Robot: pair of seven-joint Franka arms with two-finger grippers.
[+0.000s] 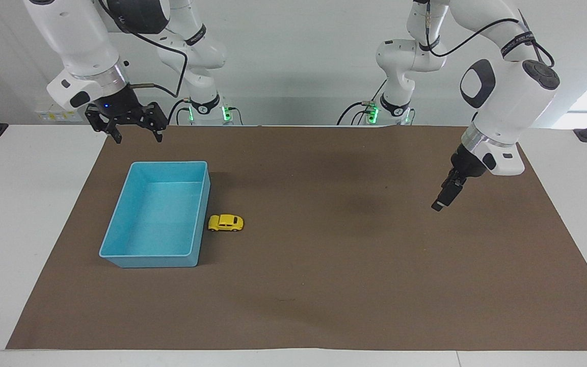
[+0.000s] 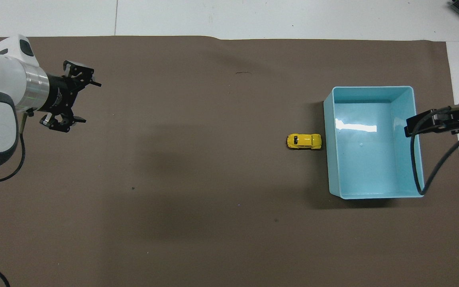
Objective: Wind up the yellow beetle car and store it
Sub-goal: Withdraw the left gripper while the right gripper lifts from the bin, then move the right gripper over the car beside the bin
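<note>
My right claw [image 1: 131,133] hangs released and empty over the brown mat [image 1: 324,285] at the right arm's end of the surface [image 1: 28,204], high above the outer long wall of the light blue bin [image 1: 120,224], and it waits there. Below it, the bin stands with nothing inside. The yellow beetle car [image 1: 225,223] sits on its wheels on the mat, just beside the bin's long wall that faces the middle of the surface, about halfway along that wall. My left claw [image 2: 74,101] is up in the air over the mat at the left arm's end, well apart from the car, its fingers spread and holding nothing. I judge that the car is very light and hard, probably with a smooth painted shell, so it may slip or roll away when I touch it. The rounded roof gives a poor hold; I would take it across the two flat sides, low on the body between the wheels, and close gently. Though it stands so close to the bin wall, the fingers can go down at its two sides, clear of that narrow place.
</note>
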